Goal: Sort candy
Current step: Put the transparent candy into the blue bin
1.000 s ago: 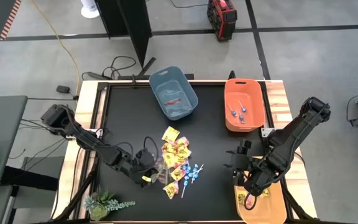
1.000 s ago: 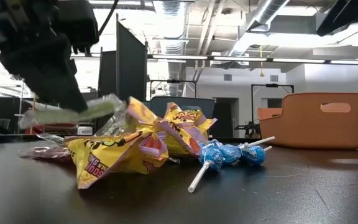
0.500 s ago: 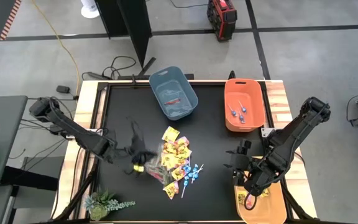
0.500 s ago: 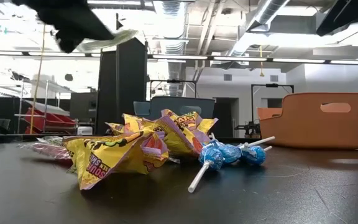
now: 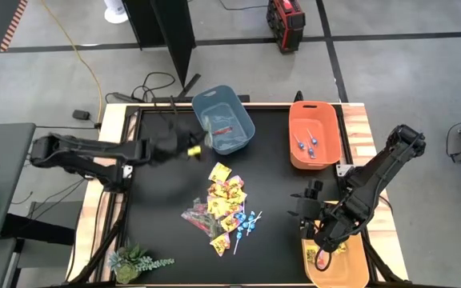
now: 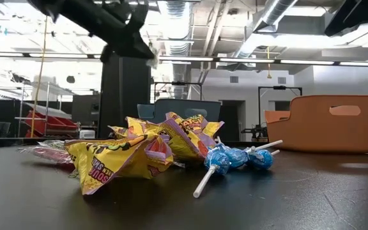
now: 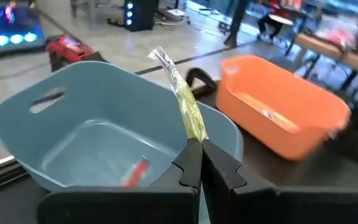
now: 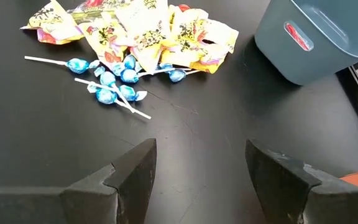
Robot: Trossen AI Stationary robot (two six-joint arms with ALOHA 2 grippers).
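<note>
Yellow packets [image 6: 117,156] (red print, unreadable).

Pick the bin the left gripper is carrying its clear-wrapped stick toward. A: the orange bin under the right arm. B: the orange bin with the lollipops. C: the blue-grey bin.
C: the left gripper, shut on the clear-wrapped stick, hangs right at the blue-grey bin, whose rim fills the left wrist view.

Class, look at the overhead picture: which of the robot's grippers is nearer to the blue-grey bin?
Left. The left gripper, shut on a clear-wrapped candy stick, is beside the blue-grey bin. The right gripper is open, far off near the table's right edge.
</note>
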